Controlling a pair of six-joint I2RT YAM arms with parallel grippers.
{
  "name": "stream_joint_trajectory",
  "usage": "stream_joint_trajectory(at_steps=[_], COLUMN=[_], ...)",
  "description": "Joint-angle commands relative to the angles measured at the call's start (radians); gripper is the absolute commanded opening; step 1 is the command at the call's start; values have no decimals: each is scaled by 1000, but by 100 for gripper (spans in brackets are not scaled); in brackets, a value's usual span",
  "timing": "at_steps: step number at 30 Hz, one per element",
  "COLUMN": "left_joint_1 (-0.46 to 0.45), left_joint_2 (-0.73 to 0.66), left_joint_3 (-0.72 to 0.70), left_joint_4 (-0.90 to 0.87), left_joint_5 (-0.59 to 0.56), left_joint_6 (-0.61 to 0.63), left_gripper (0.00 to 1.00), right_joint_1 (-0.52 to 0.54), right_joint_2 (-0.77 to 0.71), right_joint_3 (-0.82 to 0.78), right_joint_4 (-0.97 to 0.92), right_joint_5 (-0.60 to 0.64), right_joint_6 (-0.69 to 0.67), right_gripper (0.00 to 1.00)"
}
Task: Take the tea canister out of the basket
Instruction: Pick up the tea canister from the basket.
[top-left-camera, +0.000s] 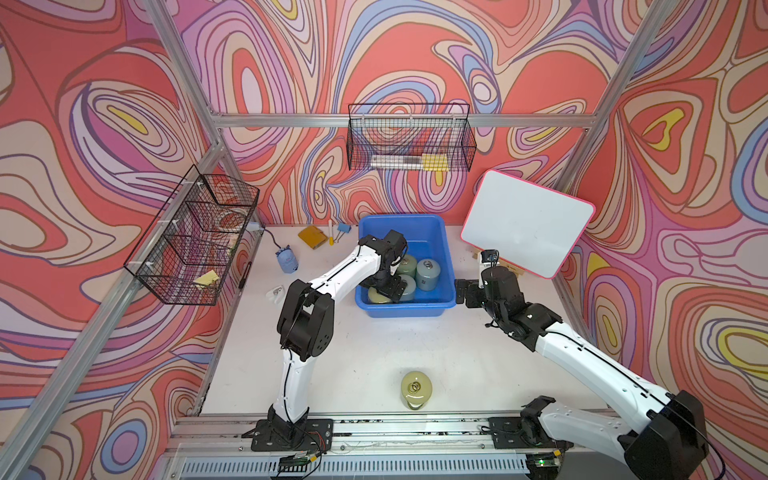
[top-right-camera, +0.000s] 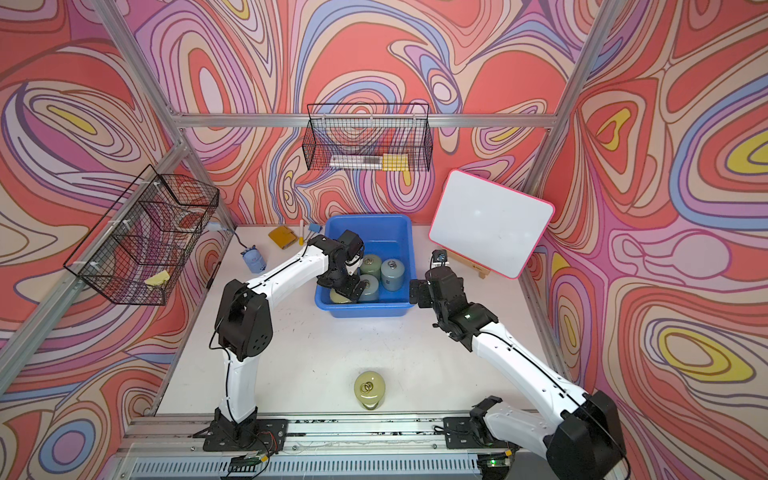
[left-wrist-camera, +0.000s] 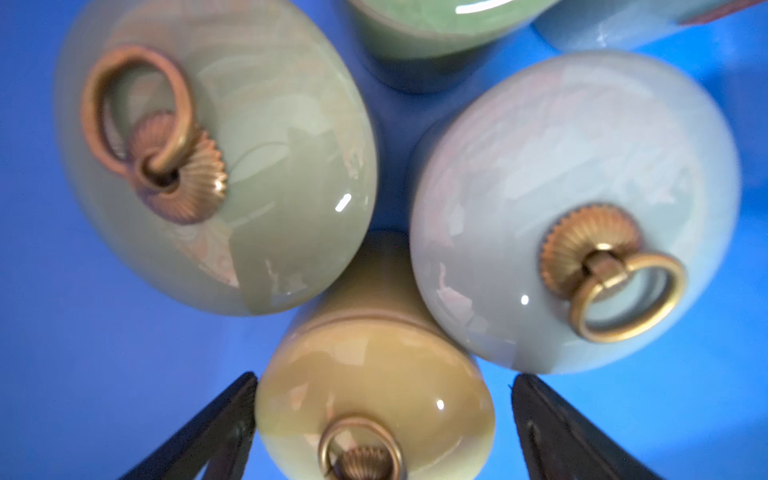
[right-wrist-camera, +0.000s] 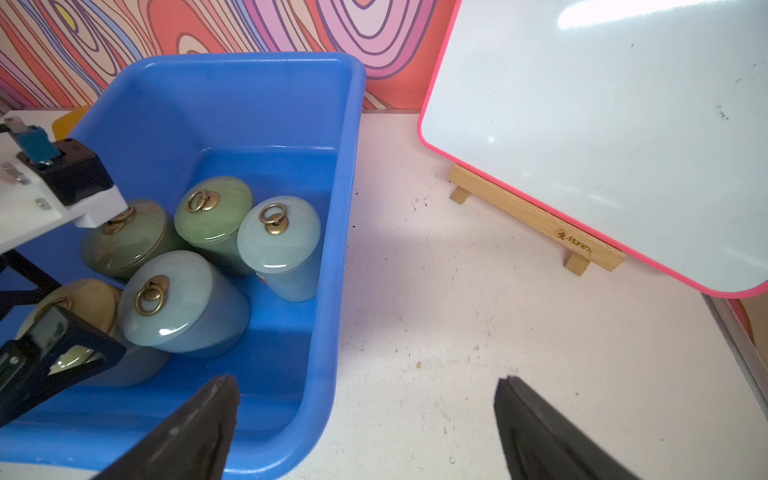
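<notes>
The blue basket (top-left-camera: 405, 309) (top-right-camera: 365, 311) (right-wrist-camera: 332, 249) stands at the back middle of the table and holds several tea canisters with brass ring lids. My left gripper (top-left-camera: 384, 289) (left-wrist-camera: 384, 378) is down inside it, open, its jaws on either side of a yellow-green canister (left-wrist-camera: 374, 395) (right-wrist-camera: 87, 297); one finger touches it, the other stands just off. Beside it lean a green canister (left-wrist-camera: 216, 166) and a pale blue one (left-wrist-camera: 573, 208) (right-wrist-camera: 178, 303). My right gripper (top-left-camera: 461, 291) (right-wrist-camera: 370, 415) is open and empty over the basket's right rim. Another yellow-green canister (top-left-camera: 416, 388) (top-right-camera: 369, 388) stands on the table in front.
A pink-edged whiteboard (top-left-camera: 528, 224) (right-wrist-camera: 602, 124) on a wooden easel stands right of the basket. Black wire-mesh baskets hang on the left wall (top-left-camera: 195, 237) and back wall (top-left-camera: 409, 139). A small blue gadget (top-left-camera: 287, 262), a yellow notebook (top-left-camera: 311, 237) and a marker lie left of the basket.
</notes>
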Motion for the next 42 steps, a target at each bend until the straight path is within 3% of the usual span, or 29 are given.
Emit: stream_joint_trajectory(at_steps=[1, 7, 19, 31, 42], left_joint_1=[14, 15, 14, 14, 4], left_joint_2=[32, 51, 29, -98, -159], left_joint_3=[10, 8, 1, 28, 101], left_joint_4=[-34, -32, -20, -13, -35], left_joint_5=[16, 26, 34, -34, -25], left_joint_6=[11, 12, 5, -31, -38], left_gripper=[98, 94, 75, 56, 51], right_joint_1=[-6, -5, -5, -5, -5], right_joint_2=[-19, -23, -29, -31, -39], right_joint_3=[-17, -17, -20, -22, -24], right_joint_4=[17, 17, 18, 21, 21], right_joint_5=[-6, -6, -6, -4, -3], right_joint_6=[3, 3, 1, 2, 3], right_gripper=[98, 98, 98, 98, 98])
